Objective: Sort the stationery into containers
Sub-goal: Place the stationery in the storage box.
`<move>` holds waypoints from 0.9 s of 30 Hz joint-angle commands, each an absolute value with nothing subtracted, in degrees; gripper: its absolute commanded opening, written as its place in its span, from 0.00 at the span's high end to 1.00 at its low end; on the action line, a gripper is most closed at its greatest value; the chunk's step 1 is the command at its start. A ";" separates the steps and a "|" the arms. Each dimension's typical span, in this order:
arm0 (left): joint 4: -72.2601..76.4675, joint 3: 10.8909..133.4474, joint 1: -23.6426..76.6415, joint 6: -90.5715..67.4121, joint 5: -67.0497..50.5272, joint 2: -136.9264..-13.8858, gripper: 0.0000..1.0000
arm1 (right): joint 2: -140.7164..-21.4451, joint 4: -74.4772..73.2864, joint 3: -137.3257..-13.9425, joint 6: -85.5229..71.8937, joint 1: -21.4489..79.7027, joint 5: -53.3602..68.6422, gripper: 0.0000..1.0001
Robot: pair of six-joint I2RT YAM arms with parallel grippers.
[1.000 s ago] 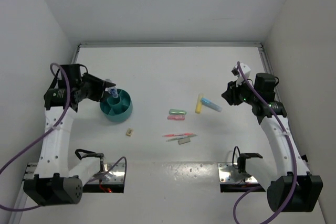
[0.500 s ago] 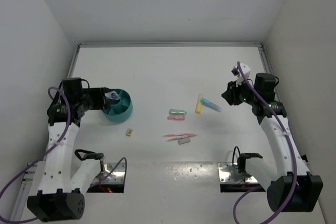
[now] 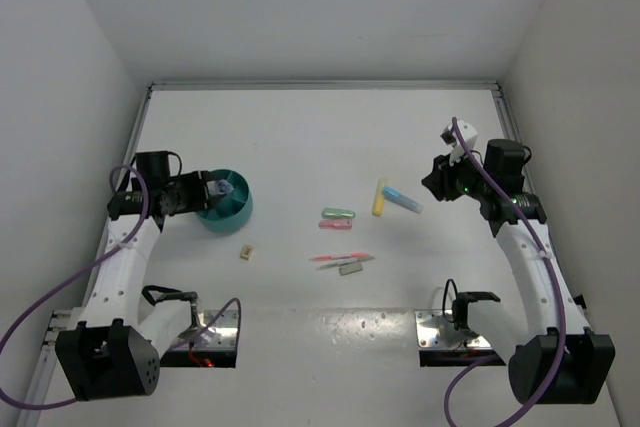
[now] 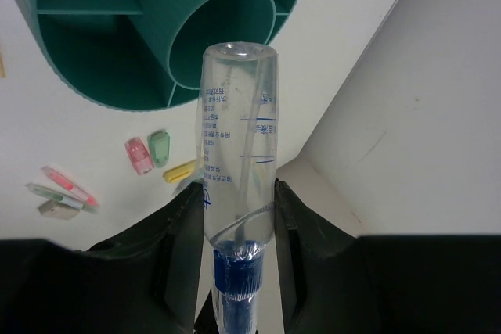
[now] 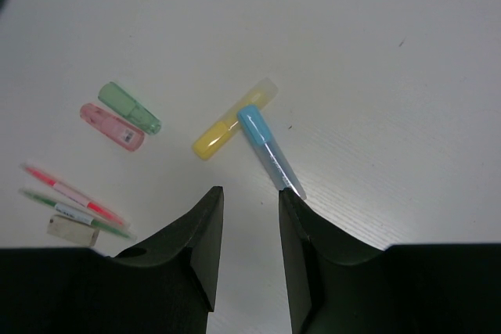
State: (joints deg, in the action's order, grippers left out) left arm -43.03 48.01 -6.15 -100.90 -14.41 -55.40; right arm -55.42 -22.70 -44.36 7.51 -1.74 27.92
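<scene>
A robotics lab test cell: a bare white table (image 3: 300,127) boxed in by plain white walls (image 3: 320,17), two white arms (image 3: 118,272) bolted to metal plates (image 3: 440,332) at its near edge, purple cables (image 3: 33,314) looping from each.

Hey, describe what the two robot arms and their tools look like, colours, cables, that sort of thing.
The left arm and right arm have white links, black housings at joints and bases, and a looping purple cable each. The left tool and right tool each show two matte black, tapered fingers. No markings are legible.
</scene>
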 commanded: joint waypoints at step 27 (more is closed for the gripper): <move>-34.63 45.00 -6.33 -100.81 -17.14 -59.59 0.85 | -55.11 -21.27 -46.58 7.91 -1.93 28.92 0.65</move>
